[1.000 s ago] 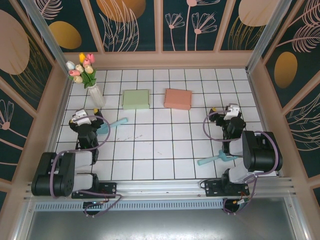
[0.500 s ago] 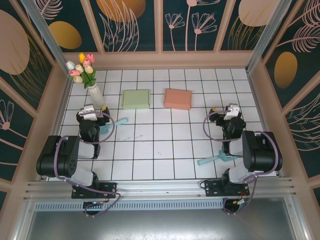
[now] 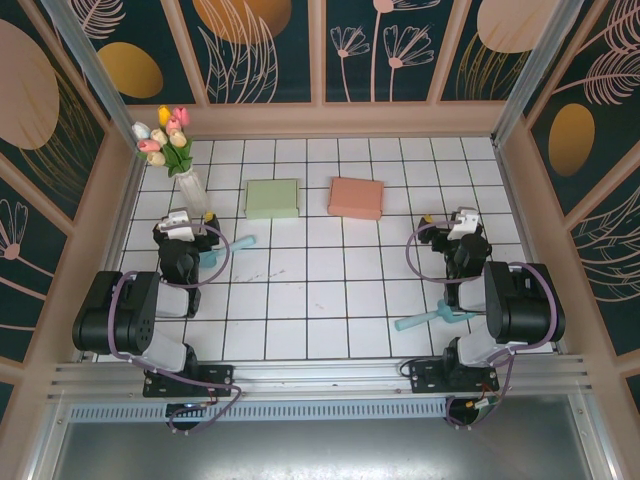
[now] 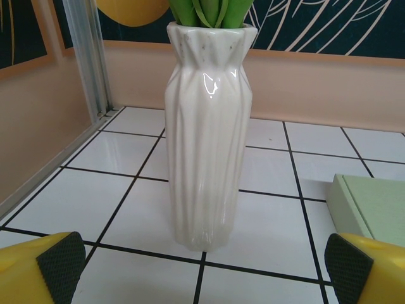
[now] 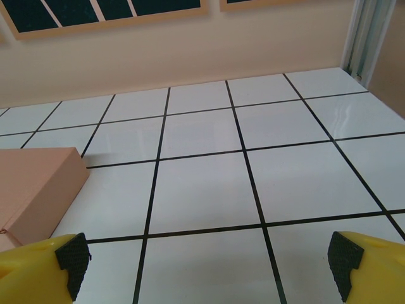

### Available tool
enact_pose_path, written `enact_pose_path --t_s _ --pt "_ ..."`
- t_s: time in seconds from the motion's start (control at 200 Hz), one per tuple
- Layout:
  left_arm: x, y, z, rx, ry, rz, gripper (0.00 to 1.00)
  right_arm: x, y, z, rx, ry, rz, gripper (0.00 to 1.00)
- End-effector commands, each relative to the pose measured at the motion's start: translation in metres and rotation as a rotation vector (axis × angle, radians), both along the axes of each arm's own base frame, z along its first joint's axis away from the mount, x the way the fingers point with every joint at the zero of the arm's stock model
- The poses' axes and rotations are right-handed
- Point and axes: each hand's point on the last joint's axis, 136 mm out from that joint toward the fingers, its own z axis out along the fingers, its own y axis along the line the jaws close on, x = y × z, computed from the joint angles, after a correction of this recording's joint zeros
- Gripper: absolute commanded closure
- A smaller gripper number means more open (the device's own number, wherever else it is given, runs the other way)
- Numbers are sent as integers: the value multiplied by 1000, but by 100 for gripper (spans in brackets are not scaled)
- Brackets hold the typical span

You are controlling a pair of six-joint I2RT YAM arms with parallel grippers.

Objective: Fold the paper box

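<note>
My left pincer (image 3: 188, 228) is spread wide with nothing between its black pads (image 4: 60, 259), and it sits low over the white tiled bench (image 3: 320, 290) near the left wall. Through my left wrist camera I look straight at the white ribbed vase (image 4: 205, 139). It stands upright on the tiles close in front of me, with green stems rising from its mouth. From above, the tulips (image 3: 165, 132) in it show pink, yellow and white.

The green paper box (image 3: 272, 198) lies flat on the bench to the right of the vase, apart from it. One corner of it shows at the right edge of my left wrist view. A teal tool (image 3: 230, 246) lies on the tiles just to the right of my left pincer.

My right pincer (image 3: 463, 224) is also spread wide and empty, over the right side of the bench. Ahead of it are bare tiles and the back wall. The pink paper box (image 3: 356, 197) lies flat to its left, beside the green one with a gap between them, towards the back of the bench. I am touching neither box. A second teal tool (image 3: 430, 319) lies near the front edge, just beside my right arm.
</note>
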Motion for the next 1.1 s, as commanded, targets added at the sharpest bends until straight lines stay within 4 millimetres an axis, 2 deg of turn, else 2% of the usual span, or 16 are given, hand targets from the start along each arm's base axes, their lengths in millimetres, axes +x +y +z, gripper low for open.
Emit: enact_pose_path --t_s 0.0,1.096 --pt "4 -2 8 13 -21 -21 1 5 -2 10 17 -34 -14 1" --pt "5 -3 7 10 -14 -26 1 5 -1 10 17 -34 -13 1"
